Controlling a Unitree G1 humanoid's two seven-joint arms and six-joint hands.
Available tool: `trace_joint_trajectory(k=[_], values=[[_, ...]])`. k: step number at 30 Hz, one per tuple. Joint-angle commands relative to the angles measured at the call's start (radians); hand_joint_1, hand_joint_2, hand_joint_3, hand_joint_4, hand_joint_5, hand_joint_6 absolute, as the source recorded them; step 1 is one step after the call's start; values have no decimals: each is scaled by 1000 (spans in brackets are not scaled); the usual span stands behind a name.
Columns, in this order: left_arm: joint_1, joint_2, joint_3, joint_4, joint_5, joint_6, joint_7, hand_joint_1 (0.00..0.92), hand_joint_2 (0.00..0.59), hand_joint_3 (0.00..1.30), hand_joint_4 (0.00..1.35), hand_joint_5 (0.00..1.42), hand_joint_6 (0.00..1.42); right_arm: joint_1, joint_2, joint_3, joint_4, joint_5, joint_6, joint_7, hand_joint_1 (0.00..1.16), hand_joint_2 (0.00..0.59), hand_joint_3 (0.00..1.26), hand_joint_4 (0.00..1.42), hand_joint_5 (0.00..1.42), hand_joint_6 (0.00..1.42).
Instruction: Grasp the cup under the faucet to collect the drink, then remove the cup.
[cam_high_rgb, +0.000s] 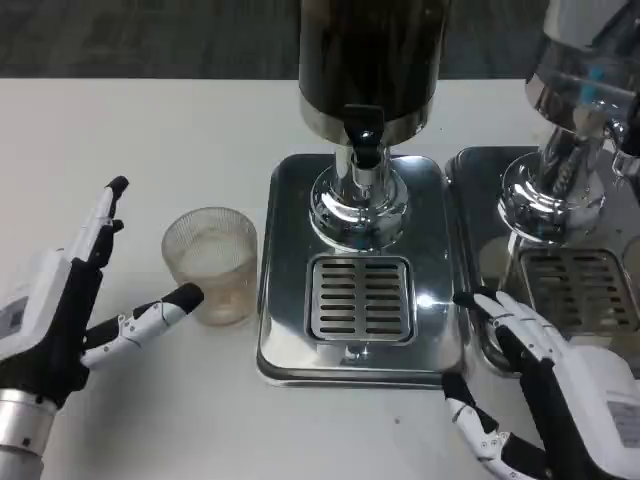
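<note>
Now the cup (211, 262) stands upright on the white table (150, 140), just beside the left edge of the middle dispenser's steel base (290, 330). It is not under the faucet (365, 140) and not on the drip grate (360, 297). It is 1 clear ribbed cup; whether any drink is in it, I cannot tell.

The left hand (75, 300) is to the left of the cup, with its palm turned toward it. Its fingers are spread apart and it holds nothing. The upper fingers point up and away over the table, and a lower finger with a black tip (183, 296) reaches to the cup's near side and looks to be touching it or very near it.

The right hand (540, 385) is at the front right corner of the steel base. It is also open with nothing in it, and its black fingertips (490, 305) lie over the right edge of the base.

There are 2 dispensers. The middle dispenser (370, 55) has a dark tank above a chrome neck, with the black faucet in front and the slotted grate below. The second dispenser (575, 110) stands to the right, on its own steel tray (480, 200), and is cut by the picture edge.
</note>
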Motion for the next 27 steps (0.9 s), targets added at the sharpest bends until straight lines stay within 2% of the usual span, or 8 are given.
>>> trace_joint_trajectory(k=[1, 11, 22, 27], values=[[-57, 15, -30, 101, 3, -29, 16, 129, 54, 20, 26, 172, 182, 15, 0, -3, -20, 2, 6, 4, 443, 446, 218, 140, 156, 285], [-165, 23, -106, 235, 41, -34, 61, 173, 51, 20, 40, 194, 202, 19, -5, -1, -26, 6, -4, 9, 444, 446, 227, 148, 170, 314], [-251, 8, -171, 330, 39, -48, 65, 196, 52, 31, 49, 210, 215, 20, -5, 7, -27, 13, -12, 19, 439, 439, 249, 153, 183, 324], [-281, -1, -183, 381, 23, -64, 48, 203, 50, 31, 50, 211, 221, 21, -6, 10, -27, 14, -12, 19, 436, 438, 250, 163, 184, 336]])
